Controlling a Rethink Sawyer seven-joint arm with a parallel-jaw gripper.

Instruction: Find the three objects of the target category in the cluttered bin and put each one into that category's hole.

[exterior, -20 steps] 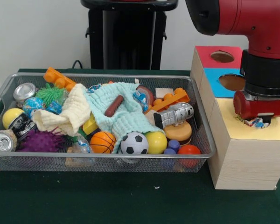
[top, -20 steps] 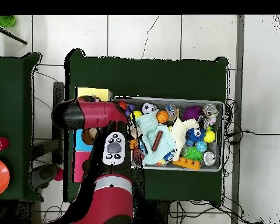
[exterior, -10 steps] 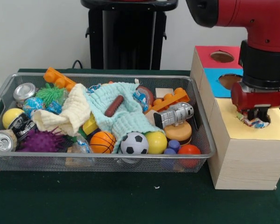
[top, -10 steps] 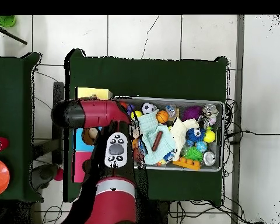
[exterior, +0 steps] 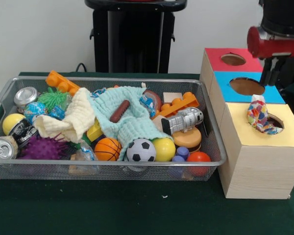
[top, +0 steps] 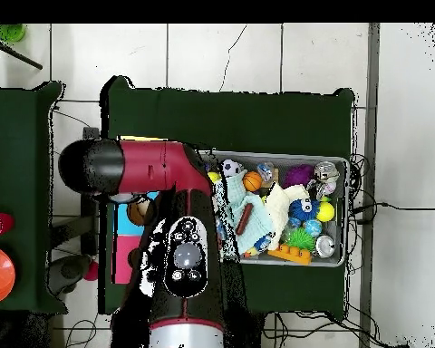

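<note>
A multicoloured patterned cloth (exterior: 259, 117) is stuffed into the round hole of the yellow-topped box section (exterior: 245, 134), with half of it sticking up out of the hole. My gripper (exterior: 271, 82) hangs well above it, over the blue section (exterior: 246, 86), closed and holding nothing. In the wire bin (exterior: 108, 169) a mint cloth (exterior: 132, 117) and a cream cloth (exterior: 71, 120) lie draped over the toys. The overhead view shows the cream cloth (top: 280, 207) in the bin (top: 285, 154), while my arm hides the gripper and part of the box.
The red section (exterior: 233, 59) with its hole is the farthest of the box. The bin holds balls, cans, a purple spiky ball (exterior: 41, 147), orange bricks (exterior: 179, 104) and a silver toy (exterior: 183, 120). A black stand rises behind the bin.
My gripper left the patterned cloth at the yellow hole and rose high above the box. The cloth stayed in the hole.
</note>
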